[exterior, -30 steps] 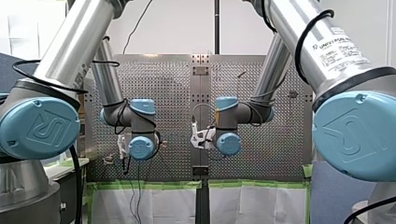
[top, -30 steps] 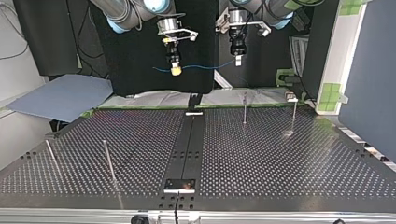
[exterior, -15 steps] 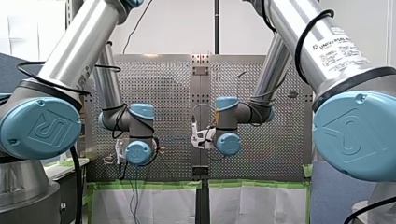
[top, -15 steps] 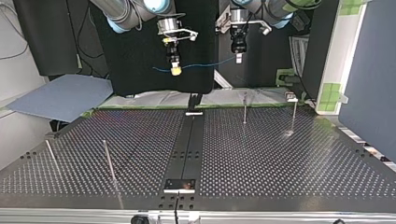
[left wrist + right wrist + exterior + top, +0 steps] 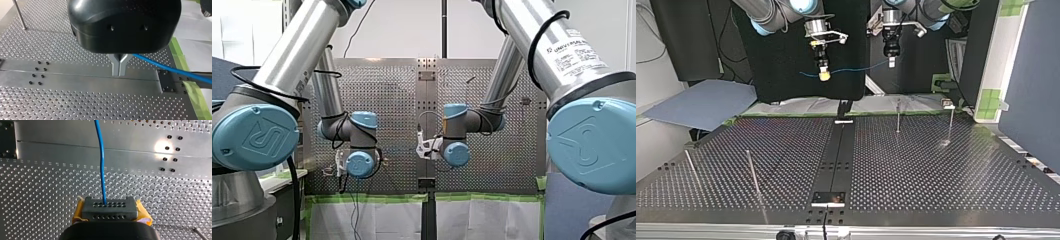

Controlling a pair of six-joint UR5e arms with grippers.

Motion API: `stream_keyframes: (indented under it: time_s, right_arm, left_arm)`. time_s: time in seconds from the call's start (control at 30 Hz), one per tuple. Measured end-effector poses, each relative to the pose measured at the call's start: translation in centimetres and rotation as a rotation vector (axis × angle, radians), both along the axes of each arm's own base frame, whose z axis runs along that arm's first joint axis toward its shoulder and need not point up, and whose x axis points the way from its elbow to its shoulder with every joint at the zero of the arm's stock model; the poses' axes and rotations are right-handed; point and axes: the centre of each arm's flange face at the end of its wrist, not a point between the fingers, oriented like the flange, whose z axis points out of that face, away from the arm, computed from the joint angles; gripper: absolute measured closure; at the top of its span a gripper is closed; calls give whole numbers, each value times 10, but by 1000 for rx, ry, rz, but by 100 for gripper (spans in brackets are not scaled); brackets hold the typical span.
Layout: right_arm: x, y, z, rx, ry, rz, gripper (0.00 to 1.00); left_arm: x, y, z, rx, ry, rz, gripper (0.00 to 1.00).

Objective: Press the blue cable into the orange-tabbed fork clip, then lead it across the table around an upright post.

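White wall (image 5: 412, 30), green-taped white sheeting (image 5: 377, 220)

A: Top view: where is the cable (image 5: 856, 69)?
B: Strung from my right gripper (image 5: 824, 76), left, to my left gripper (image 5: 891, 63), right, above the table's (image 5: 936, 190) far edge.
A: On the table?
B: Near-left posts (image 5: 752, 172); far-right posts (image 5: 898, 116).

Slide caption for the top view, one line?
Blue cable held in the air between my right gripper, at the view's left, and my left gripper, above the perforated table.
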Motion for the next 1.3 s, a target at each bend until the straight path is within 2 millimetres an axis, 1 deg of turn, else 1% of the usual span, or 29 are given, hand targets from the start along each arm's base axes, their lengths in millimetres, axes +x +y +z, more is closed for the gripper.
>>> stream_keyframes:
  time_s: [0.13, 0.23, 0.8, 0.9, 0.97, 1.03, 1.13, 1.3]
  right_arm:
    - [7, 3, -6, 8, 15, -2, 100]
    - [9, 4, -17, 21, 31, -18, 100]
    - [-5, 18, -100, 125, 149, -33, 100]
    - [-8, 20, -112, 141, 166, -35, 100]
    - [-8, 19, -114, 146, 167, -39, 100]
    - [-3, 17, -108, 147, 153, -42, 100]
    - [6, 14, -94, 147, 118, -37, 100]
    - [18, 8, -69, 128, 28, -3, 100]
  left_arm:
    - [0, 0, 0, 0, 0, 0, 100]
    - [0, 0, 0, 0, 0, 0, 100]
    - [0, 0, 0, 0, 0, 0, 100]
    - [0, -1, 3, -8, -13, -12, 100]
    - [1, -4, 7, -21, -29, -26, 100]
    - [3, -7, 13, -43, -46, -40, 100]
    - [6, -9, 21, -80, -69, -50, 100]
    - [7, -9, 18, -116, -64, -60, 100]
